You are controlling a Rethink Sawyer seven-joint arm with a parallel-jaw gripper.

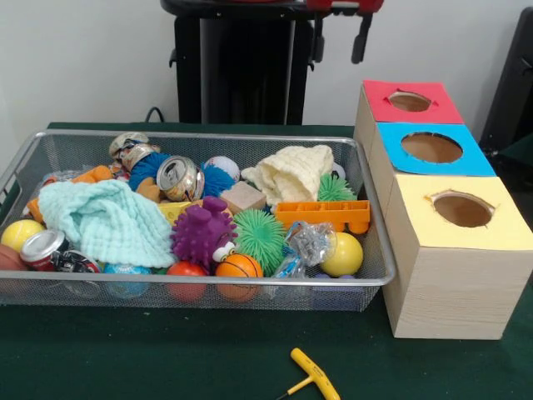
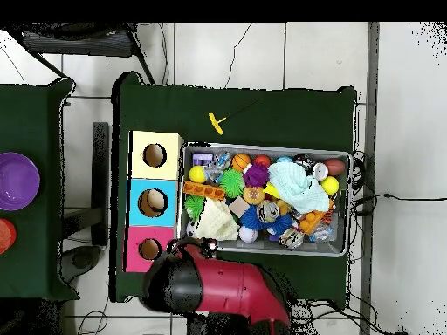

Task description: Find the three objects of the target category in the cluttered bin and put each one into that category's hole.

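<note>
The wire-mesh bin [image 1: 208, 136] stands on the green table, full of clutter; it also shows in the overhead view [image 2: 264, 149]. Inside are crushed cans [image 1: 179, 177], a yellow ball [image 1: 343, 254], an orange ball [image 1: 239, 267], a purple spiky toy [image 1: 202, 233], a green spiky ball [image 1: 260, 237], a mint cloth [image 1: 108, 221] and a cream cloth [image 1: 293, 171]. Beside the bin stand three boxes with round holes, topped red [image 1: 379, 104], blue [image 1: 391, 154] and yellow [image 1: 416, 221]. My gripper [image 1: 360, 37] hangs drawn back at the top edge, beside the red-topped box and close to the bin.
A yellow-handled T tool [image 1: 312, 372] lies on the green cloth in front of the bin. The red arm [image 2: 227, 288] is folded over the table edge next to the red box [image 2: 135, 249]. A second table at the left holds a purple bowl [image 2: 17, 181].
</note>
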